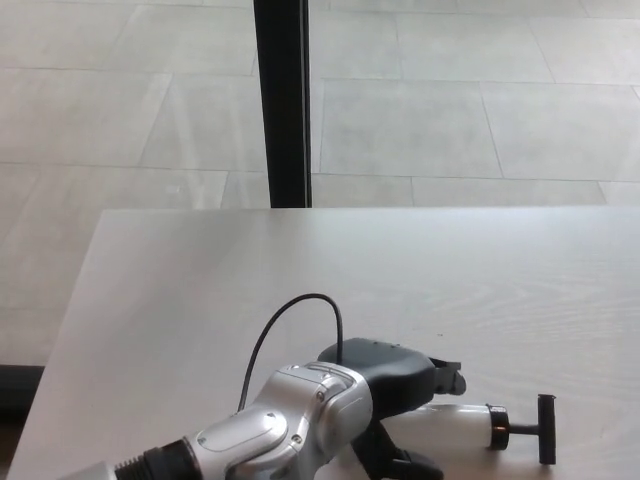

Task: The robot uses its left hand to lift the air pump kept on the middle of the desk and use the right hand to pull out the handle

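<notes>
The air pump (460, 428) lies flat on the pale wooden desk (200, 290) near its front edge. It has a white cylinder and a black T-handle (545, 428) pointing right, pushed in. My left hand (390, 385) sits over the pump's left end and hides that part of the cylinder. Two fingers (447, 380) curve over the far side and the thumb (400, 465) lies on the near side, still apart around the cylinder. The pump rests on the desk. My right hand does not show.
A black vertical post (283, 100) stands behind the desk's far edge, with tiled floor beyond. A thin black cable (290, 315) loops up from my left wrist.
</notes>
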